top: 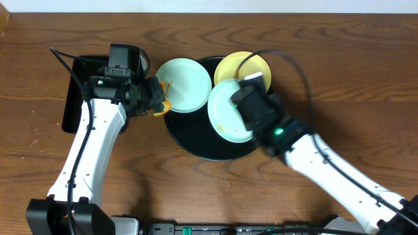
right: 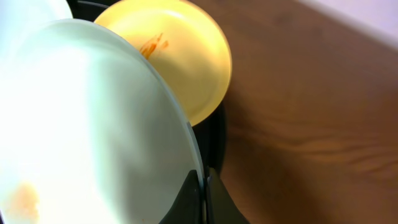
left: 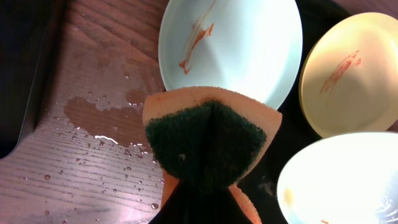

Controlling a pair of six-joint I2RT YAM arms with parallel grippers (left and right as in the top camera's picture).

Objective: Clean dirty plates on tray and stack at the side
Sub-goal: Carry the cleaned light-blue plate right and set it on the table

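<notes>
A brown wood-grain table (top: 353,78) filled the scene, with a pale strip (top: 261,5) running beyond its far edge. A rectangular black tray (top: 70,108) with a low rim lay on its left side. Just beside that tray, a shallow puddle of water (left: 93,118) had spread over the wood, with small droplets (left: 68,165) scattered near it. An orange sponge with a dark green scouring face (left: 208,140) was creased down the middle, green side outward, close to the wet patch.

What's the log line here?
left gripper holds sponge | right gripper grips near blue plate rim | far blue plate, yellow plate: streaked
</notes>
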